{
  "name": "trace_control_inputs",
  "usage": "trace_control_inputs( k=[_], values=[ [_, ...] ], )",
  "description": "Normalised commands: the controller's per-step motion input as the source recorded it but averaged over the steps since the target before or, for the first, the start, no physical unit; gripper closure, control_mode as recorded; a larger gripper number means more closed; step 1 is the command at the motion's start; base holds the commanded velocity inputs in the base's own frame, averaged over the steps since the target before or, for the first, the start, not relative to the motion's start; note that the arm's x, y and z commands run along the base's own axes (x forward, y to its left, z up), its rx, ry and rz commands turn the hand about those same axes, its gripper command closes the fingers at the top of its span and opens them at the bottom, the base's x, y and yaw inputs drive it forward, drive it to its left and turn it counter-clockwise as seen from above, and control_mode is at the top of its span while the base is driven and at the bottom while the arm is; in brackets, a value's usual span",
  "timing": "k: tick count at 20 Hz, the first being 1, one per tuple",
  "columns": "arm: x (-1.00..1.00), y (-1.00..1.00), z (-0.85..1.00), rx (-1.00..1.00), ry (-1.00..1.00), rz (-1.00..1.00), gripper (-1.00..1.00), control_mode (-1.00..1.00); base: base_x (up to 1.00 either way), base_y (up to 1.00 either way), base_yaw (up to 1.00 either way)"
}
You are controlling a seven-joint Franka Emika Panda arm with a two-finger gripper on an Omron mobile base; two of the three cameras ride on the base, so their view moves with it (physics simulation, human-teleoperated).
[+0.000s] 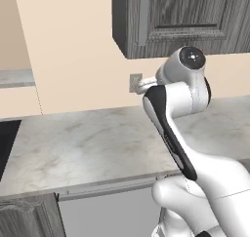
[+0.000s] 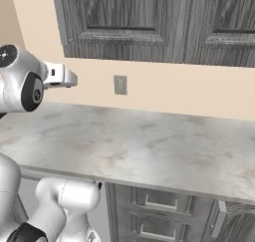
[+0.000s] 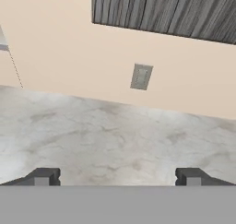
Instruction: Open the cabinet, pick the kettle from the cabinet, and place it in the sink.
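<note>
The cabinet [image 1: 185, 21], a dark grey woodgrain wall unit with raised-panel doors, hangs shut above the pale marble counter [image 1: 88, 143], so the kettle presumably sits hidden inside it. In the hand view the gripper [image 3: 117, 177] has its two dark fingertips spread wide apart, holding nothing, and points at the beige wall with its small grey outlet plate [image 3: 141, 76]; the cabinet's underside lies above and ahead of the hand, so the coming move is probably upward. The right base view shows two doors side by side. The left base view shows a black edge [image 1: 7, 143] at the counter's far left, perhaps the sink.
</note>
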Motion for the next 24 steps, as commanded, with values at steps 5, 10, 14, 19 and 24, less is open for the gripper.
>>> trace_control_inputs(
  k=[5,10,14,19,24],
  values=[
    [0.00,0.16,0.36,0.00,-0.03,0.00,-1.00,-1.00,0.00,0.00,0.00],
    [0.00,0.12,0.34,0.00,-0.14,0.00,-1.00,-1.00,0.00,0.00,0.00],
    [0.00,0.09,0.32,0.00,-0.15,0.00,-1.00,-1.00,0.00,0.00,0.00],
    [0.07,0.08,0.30,0.00,-0.11,0.00,-1.00,-1.00,0.00,0.00,0.00],
    [0.12,0.06,0.33,0.00,-0.01,-0.01,-1.00,-1.00,0.00,0.00,0.00]
  ],
)
